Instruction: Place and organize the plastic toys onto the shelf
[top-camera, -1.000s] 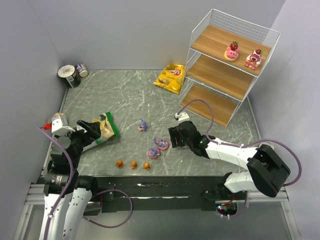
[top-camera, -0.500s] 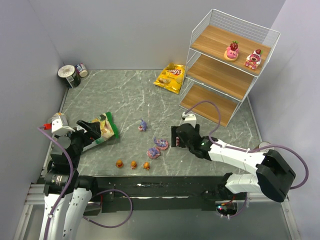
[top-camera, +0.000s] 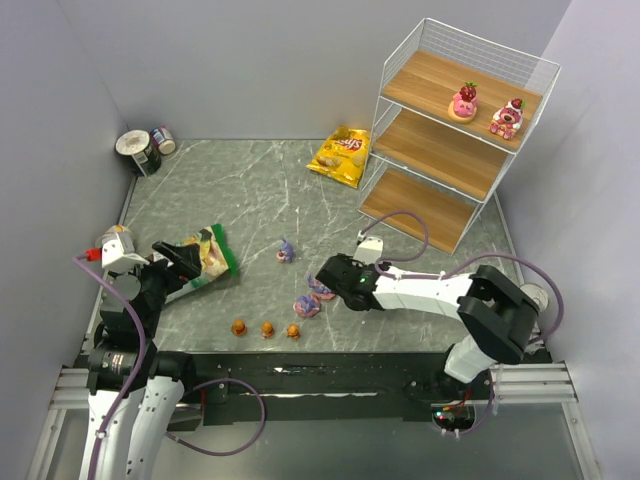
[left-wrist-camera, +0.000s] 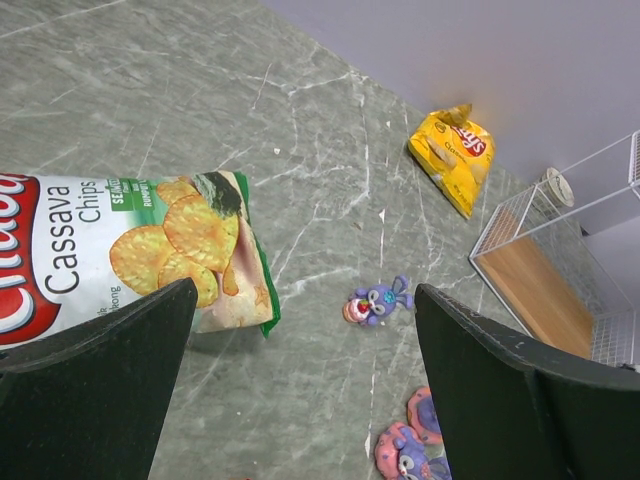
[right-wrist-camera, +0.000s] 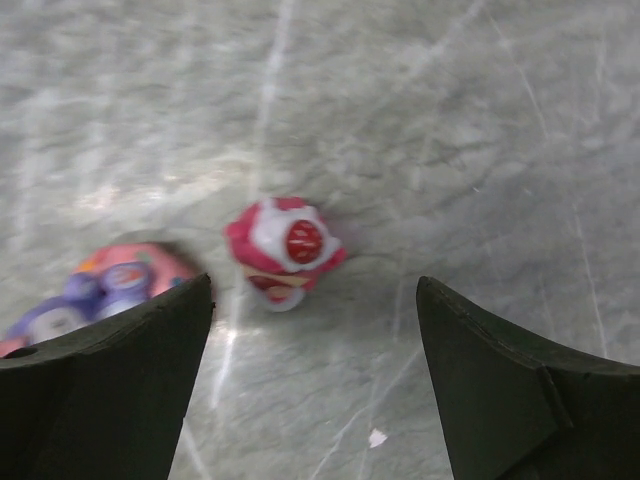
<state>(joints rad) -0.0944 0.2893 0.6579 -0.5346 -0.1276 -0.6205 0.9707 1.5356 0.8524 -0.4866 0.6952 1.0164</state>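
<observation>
Plastic toys are split between two places. Two pink-and-red strawberry figures (top-camera: 462, 101) sit on the top board of the shelf (top-camera: 440, 155), well apart from the rest, which lie on the table (top-camera: 250, 200) in front of the arms. Down there we see three purple-pink toys (top-camera: 306, 305) and three small orange toys (top-camera: 267, 328) in a row. The right wrist view also shows a third strawberry toy (right-wrist-camera: 285, 245) near one purple-pink piece.

The right gripper (right-wrist-camera: 315, 290) hangs low over that strawberry toy with its jaws wide apart, one finger on either side and neither touching it. The left gripper (top-camera: 178, 262) hovers above the green chip bag (left-wrist-camera: 120, 250), jaws likewise spread and holding nothing.

We judge the step in hand to be the pick of this strawberry toy, which would complete the set on the top board. Next we need to come down a little and centre the toy between the fingers. Then we close without nudging the purple-pink neighbour, lift, and carry it up beside the other two.
</observation>
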